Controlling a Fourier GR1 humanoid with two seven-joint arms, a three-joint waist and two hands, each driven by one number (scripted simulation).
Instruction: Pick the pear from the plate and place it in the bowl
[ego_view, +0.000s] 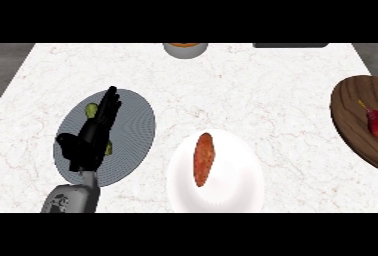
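Hovering over the grey plate (136, 125), the left hand (92, 135) keeps straight fingers above the pear (91, 110), holding nothing; the white bowl (236, 187) contains an orange-red thing (204, 159).

An orange-red oblong food item (204, 159) lay in the near centre. At the right edge sat a brown wooden board (353, 117) bearing something red (372, 121). At the far edge stood a grey cup (185, 49), with a dark object (290, 45) to its right.

Bright, even overhead light on the counter (244, 90) (no glare); only faint, soft shadows; round plate (136, 125) looks stretched tall.
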